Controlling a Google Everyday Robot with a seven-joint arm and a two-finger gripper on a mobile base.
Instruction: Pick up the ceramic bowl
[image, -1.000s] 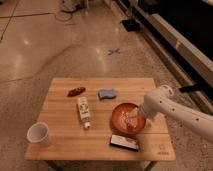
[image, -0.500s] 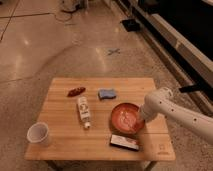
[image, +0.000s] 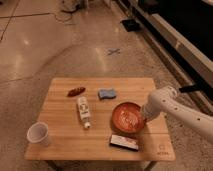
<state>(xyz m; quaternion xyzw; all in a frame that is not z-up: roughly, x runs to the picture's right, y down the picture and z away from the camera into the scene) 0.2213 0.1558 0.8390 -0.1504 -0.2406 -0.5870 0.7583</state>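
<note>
We find the gripper (image: 143, 118) at the ceramic bowl's (image: 127, 118) right rim on the wooden table (image: 65, 145); a white cup (image: 39, 134) stands well apart. We cannot tell its grip.

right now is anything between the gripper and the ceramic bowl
Nothing visible. The gripper is already at the right rim of the ceramic bowl. The flat packet lies in front of the bowl, and the bottle lies to its left, both clear of the gripper.

A: Gripper (image: 144, 118) at the table's (image: 65, 145) right edge, over the ceramic bowl (image: 127, 118); its fingers lie beneath the white arm (image: 172, 107). Bowl's right rim likewise covered.

B: Arm's far end?

A: Cut off by the picture's right edge. Table legs cut off at the bottom. Printing on the flat packet (image: 123, 142) near the front edge is too small to read.
</note>
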